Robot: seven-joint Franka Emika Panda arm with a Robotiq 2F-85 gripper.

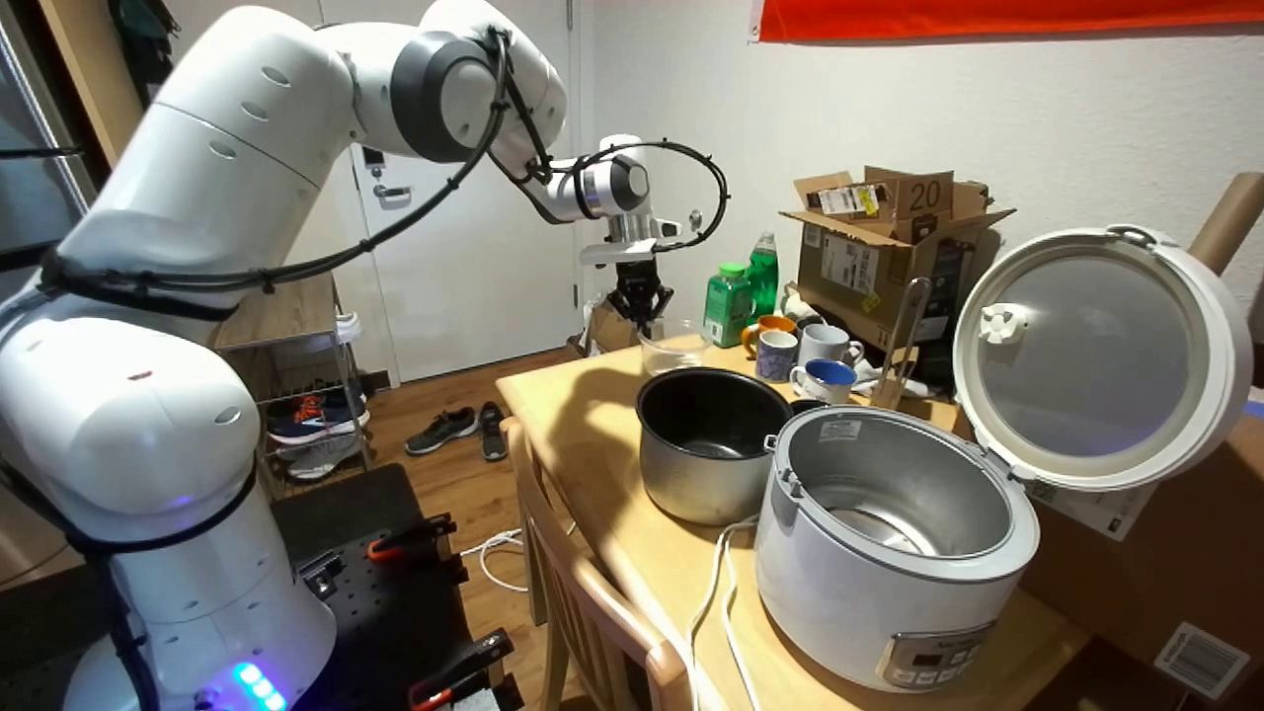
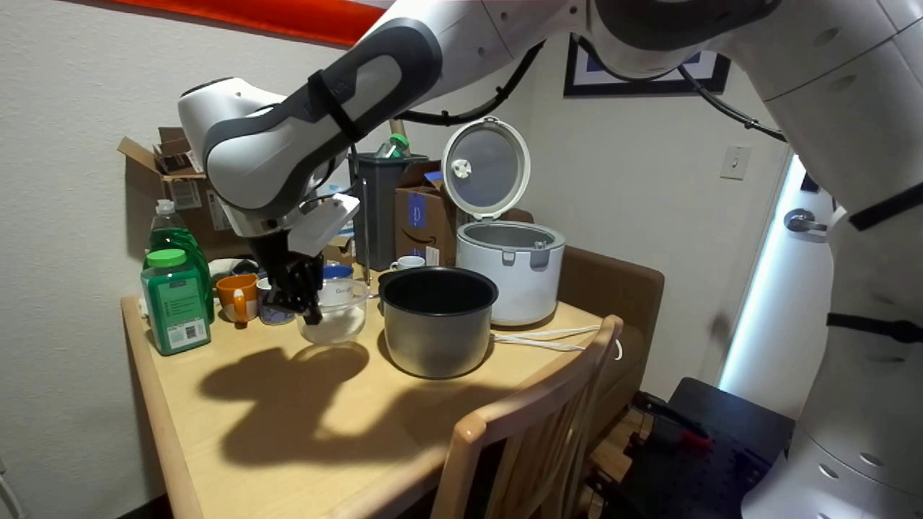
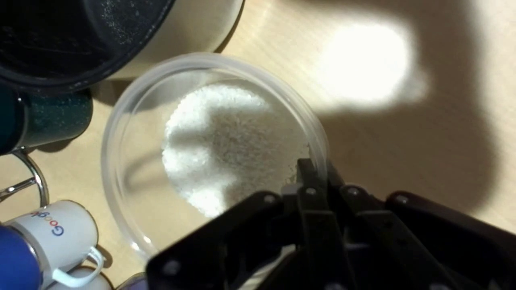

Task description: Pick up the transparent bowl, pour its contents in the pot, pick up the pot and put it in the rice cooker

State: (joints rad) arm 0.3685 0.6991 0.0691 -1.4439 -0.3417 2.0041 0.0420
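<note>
The transparent bowl [image 3: 108, 153] holds white rice [image 3: 238, 137]. My gripper [image 3: 318, 173] is shut on its rim, one finger inside and one outside. The bowl stays near level beside the pot, lifted a few centimetres clear of the table. The bowl also shows in both exterior views [image 1: 679, 348] [image 2: 355, 294], with the gripper [image 1: 647, 321] [image 2: 315, 311] at its edge. The dark grey pot [image 1: 696, 486] [image 2: 436, 342] stands upright on the table, between bowl and cooker. The white rice cooker [image 1: 859, 602] [image 2: 509, 277] stands behind it, lid open.
Several mugs stand near the bowl, including an orange mug [image 2: 238, 295] and a white Google mug [image 3: 68, 229]. Green bottles [image 1: 729, 304] stand beyond them. A white cord [image 1: 726, 592] lies by the pot and cooker. A wooden chair [image 2: 519, 418] stands at the table [image 2: 324, 447].
</note>
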